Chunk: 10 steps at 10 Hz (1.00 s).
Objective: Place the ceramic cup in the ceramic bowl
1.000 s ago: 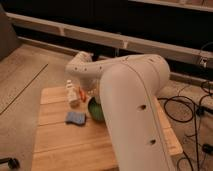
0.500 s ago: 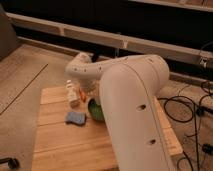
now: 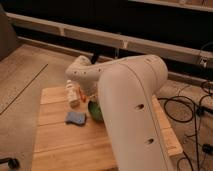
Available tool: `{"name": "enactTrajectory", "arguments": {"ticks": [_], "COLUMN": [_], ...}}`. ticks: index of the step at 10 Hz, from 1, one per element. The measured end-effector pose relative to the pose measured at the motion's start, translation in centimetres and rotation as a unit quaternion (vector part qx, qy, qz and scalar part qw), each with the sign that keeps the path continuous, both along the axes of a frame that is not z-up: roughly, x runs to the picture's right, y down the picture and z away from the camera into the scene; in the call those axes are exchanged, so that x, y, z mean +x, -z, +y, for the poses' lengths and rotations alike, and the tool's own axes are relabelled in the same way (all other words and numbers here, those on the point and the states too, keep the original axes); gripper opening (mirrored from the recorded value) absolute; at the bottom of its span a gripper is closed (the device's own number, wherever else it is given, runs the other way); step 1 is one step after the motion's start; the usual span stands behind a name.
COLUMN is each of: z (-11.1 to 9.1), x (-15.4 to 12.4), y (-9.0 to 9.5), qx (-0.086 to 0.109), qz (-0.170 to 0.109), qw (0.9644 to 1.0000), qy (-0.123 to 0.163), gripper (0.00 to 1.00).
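Observation:
The ceramic bowl (image 3: 94, 111) shows only as a green slice on the wooden table (image 3: 60, 145); my white arm (image 3: 130, 105) covers the rest of it. The ceramic cup is hidden; I cannot see it anywhere. My gripper (image 3: 86, 95) hangs below the arm's bent end, just above the bowl's left rim and right of the slim white bottle (image 3: 73, 93). It is mostly covered by the arm.
A blue sponge (image 3: 76, 118) lies on the table just left of the bowl, in front of the bottle. Black cables (image 3: 192, 107) lie on the floor to the right. A dark wall with a pale rail (image 3: 60, 30) runs behind the table.

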<state>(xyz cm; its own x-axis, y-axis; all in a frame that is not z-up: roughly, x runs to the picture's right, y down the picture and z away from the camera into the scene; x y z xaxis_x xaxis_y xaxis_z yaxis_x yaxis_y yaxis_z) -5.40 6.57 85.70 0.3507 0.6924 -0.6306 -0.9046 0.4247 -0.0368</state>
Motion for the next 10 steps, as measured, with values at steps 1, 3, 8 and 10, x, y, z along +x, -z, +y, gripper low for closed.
{"name": "enactTrajectory", "arguments": {"ticks": [1, 3, 8, 10], "z": [0.2, 0.5, 1.8, 2.8], "x": [0.5, 1.0, -2.9, -2.7], "y": [0.0, -0.5, -1.6, -1.2], "qx": [-0.002, -0.005, -0.017, -0.029], "qz": [0.009, 0.02, -0.04, -0.041], "qw": [0.9999, 0.9998, 0.999, 0.9987], "qy": [0.003, 0.005, 0.008, 0.009], "gripper": [0.0, 0.03, 0.51, 0.67]}}
